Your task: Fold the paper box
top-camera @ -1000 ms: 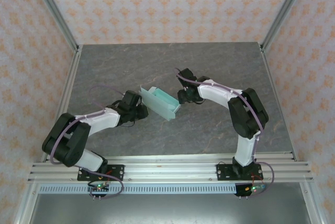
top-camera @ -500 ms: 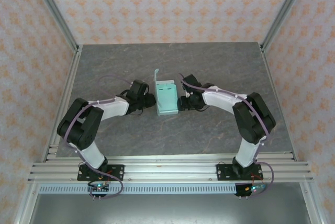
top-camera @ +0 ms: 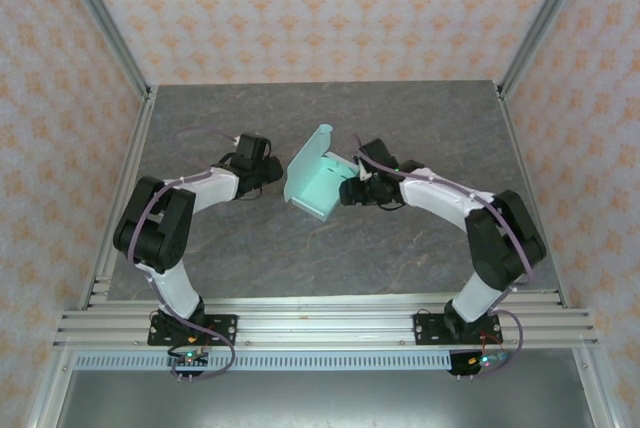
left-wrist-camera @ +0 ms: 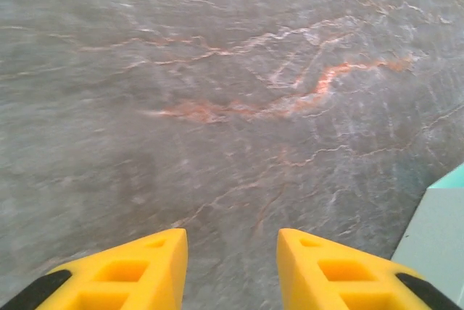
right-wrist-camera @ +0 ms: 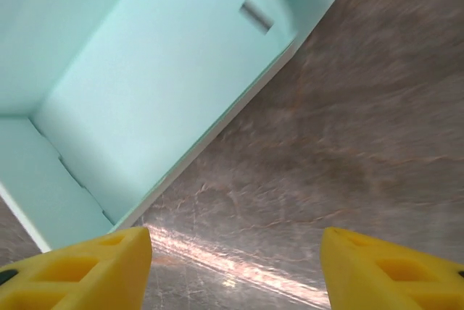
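Between the yellow fingers [left-wrist-camera: 138, 270] of the L gripper [left-wrist-camera: 232, 241] lies bare grey table [left-wrist-camera: 217, 71]. The fingers sit a bit apart and grip nothing. A corner of the mint paper box [left-wrist-camera: 438, 237] pokes in at the low right of the L wrist view, near the right finger but not touching it.

R gripper [right-wrist-camera: 235, 241]: fingers wide apart, not clamped on anything, w/ shiny table between them. The box's open inside sits just ahead and to the left. Its long bottom edge runs slanted from above the left finger [right-wrist-camera: 80, 266] up to the top right. Two small slots show in the box's floor near the top.

Vs. half a sec ago, from the top: the L gripper was right up against the box's left side and has now pulled back toward the far left, so there is a gap. The box stood straight and now leans turned, w/ a flap sticking up at its far end. The R gripper stays just beside the box's right side.

Room: the box is near the table's middle. A wide stretch of table runs from it to the far edge, w/ more on both sides out to the metal frame posts [top-camera: 105, 18].
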Robot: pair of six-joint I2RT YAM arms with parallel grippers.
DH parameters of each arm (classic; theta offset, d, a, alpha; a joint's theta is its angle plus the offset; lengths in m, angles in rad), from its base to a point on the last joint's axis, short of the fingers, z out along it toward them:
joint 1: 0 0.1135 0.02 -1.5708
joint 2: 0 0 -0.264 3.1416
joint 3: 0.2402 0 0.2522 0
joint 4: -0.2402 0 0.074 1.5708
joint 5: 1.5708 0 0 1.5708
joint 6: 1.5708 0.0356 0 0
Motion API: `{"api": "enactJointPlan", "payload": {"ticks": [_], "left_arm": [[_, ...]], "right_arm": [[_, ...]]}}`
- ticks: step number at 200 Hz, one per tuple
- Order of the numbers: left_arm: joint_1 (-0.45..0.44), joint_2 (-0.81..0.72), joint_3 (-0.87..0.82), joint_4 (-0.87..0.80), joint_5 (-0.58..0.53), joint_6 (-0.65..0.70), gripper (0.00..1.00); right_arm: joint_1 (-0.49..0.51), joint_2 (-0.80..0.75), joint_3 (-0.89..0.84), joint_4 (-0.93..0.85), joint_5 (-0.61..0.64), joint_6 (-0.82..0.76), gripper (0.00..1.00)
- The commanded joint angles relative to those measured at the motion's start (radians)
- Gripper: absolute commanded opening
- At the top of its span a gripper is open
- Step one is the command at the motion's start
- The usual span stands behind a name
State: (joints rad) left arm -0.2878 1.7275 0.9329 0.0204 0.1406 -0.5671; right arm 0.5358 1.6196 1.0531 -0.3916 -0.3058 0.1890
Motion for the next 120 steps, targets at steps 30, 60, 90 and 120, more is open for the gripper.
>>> {"api": "enactJointPlan", "payload": {"ticks": [30, 60, 90, 120], "left_arm": [[-0.054, -0.329, -0.344, 0.084, -0.031, -0.148, 0.45], [-0.165, -0.512, -0.480, 0.073, -0.038, -0.236, 0.49], [-0.240, -0.547, -0.521, 0.138, 0.023, -0.321, 0.54], [-0.304, -0.465, -0.482, 0.252, 0.025, -0.368, 0.59]], "right_arm": [[-0.187, 0.043, 0.126, 0.062, -0.186, -0.009, 0.63], [-0.257, 0.204, 0.286, 0.033, -0.255, 0.031, 0.61], [-0.268, 0.378, 0.457, -0.032, -0.314, 0.035, 0.57], [-0.275, 0.471, 0.542, -0.058, -0.439, 0.025, 0.53]]}}
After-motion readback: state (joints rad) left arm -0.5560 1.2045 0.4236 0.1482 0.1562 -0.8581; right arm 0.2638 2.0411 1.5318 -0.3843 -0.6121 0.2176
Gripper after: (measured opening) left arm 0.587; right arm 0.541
